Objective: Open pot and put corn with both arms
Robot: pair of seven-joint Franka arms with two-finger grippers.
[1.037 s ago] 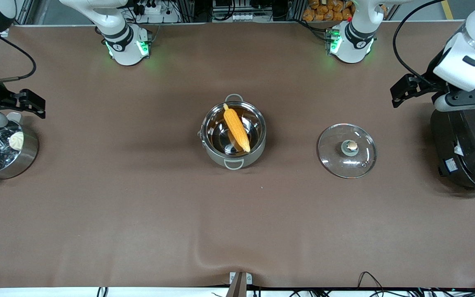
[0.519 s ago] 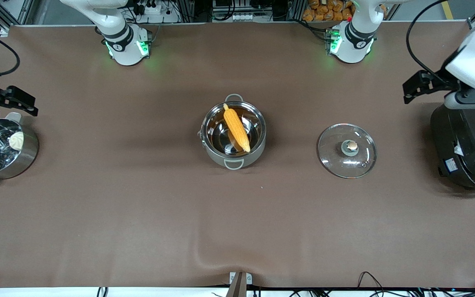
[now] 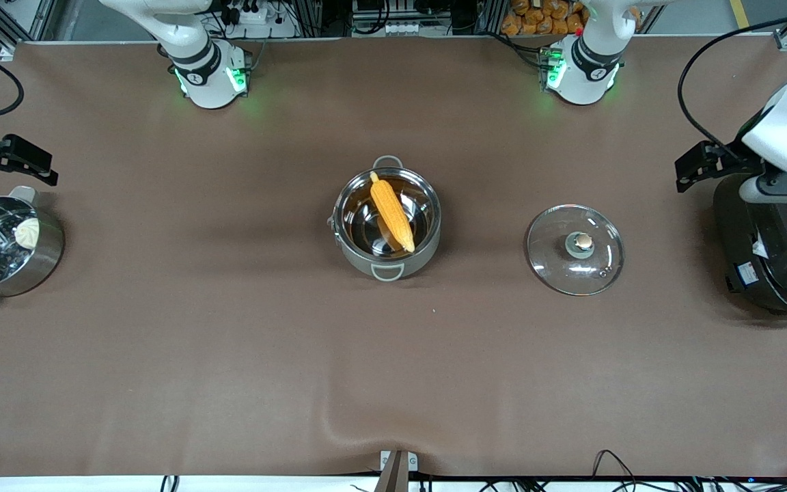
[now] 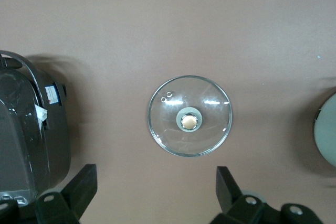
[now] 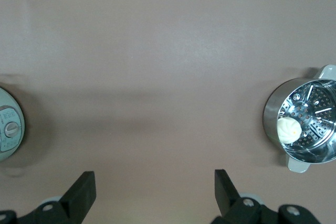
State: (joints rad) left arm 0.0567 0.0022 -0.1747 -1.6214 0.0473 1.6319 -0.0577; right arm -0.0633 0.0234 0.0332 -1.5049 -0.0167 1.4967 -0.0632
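Standing wide apart with nothing between them, the left gripper's [image 4: 156, 192] jaws hang high over the rice cooker [image 3: 772, 253] at the left arm's end of the table [image 3: 229, 355], at about three o'clock in the front view. The right gripper [image 5: 155, 195] is spread just as wide and equally empty, up in the air by the steamer pot [image 3: 1, 246] with its white bun [image 3: 26, 232], at about nine o'clock. Between them, at the table's middle, sits the pot [image 3: 387, 222], uncovered, with the corn [image 3: 391, 211] lying slantwise inside, its tip pointing to eleven o'clock. Flat on the cloth lies the glass lid [image 3: 575, 249], knob up, well apart from the pot toward the left arm's end.
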